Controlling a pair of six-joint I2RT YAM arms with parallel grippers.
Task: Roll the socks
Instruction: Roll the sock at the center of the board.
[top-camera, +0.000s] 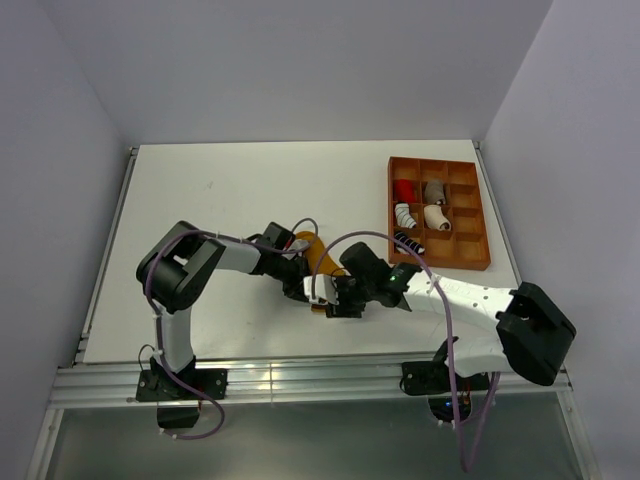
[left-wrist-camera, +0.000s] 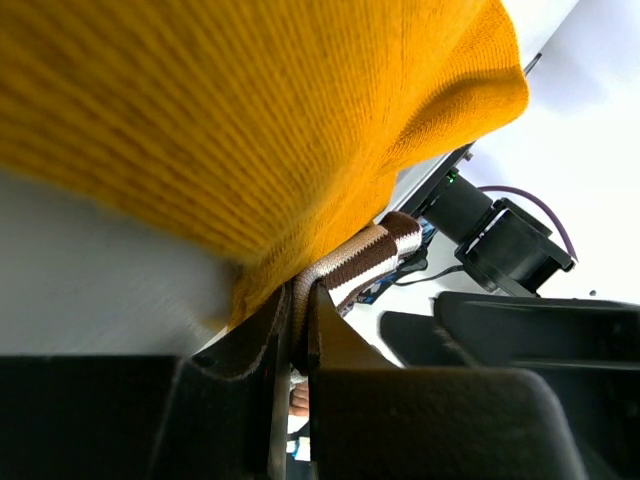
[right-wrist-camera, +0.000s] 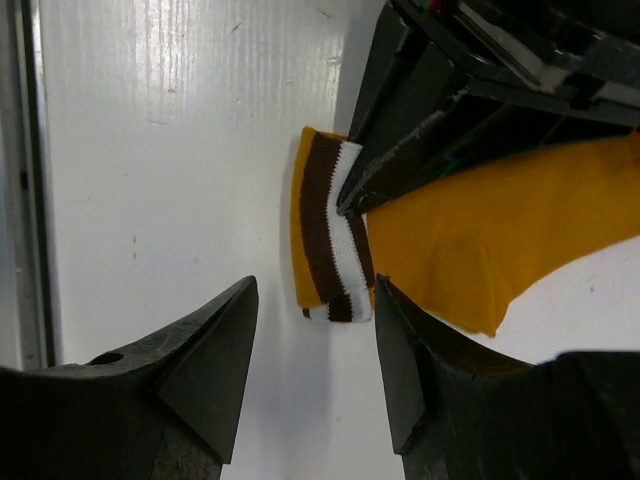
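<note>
Top view: the mustard-orange knitted sock with striped cuff (top-camera: 318, 255) lies on the white worktop (top-camera: 220, 190). Left wrist: we see the left jaws pinching its cuff. Right wrist: the right jaws stand spread astride that cuff.

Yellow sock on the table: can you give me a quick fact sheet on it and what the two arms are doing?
sock: mustard yellow, lying on the white table
cuff: brown and white stripes
left fingers: shut, pinching the sock at the cuff
right fingers: open, pointed at the cuff, not gripping
tray: brown, far right, holding rolled bundles
</note>
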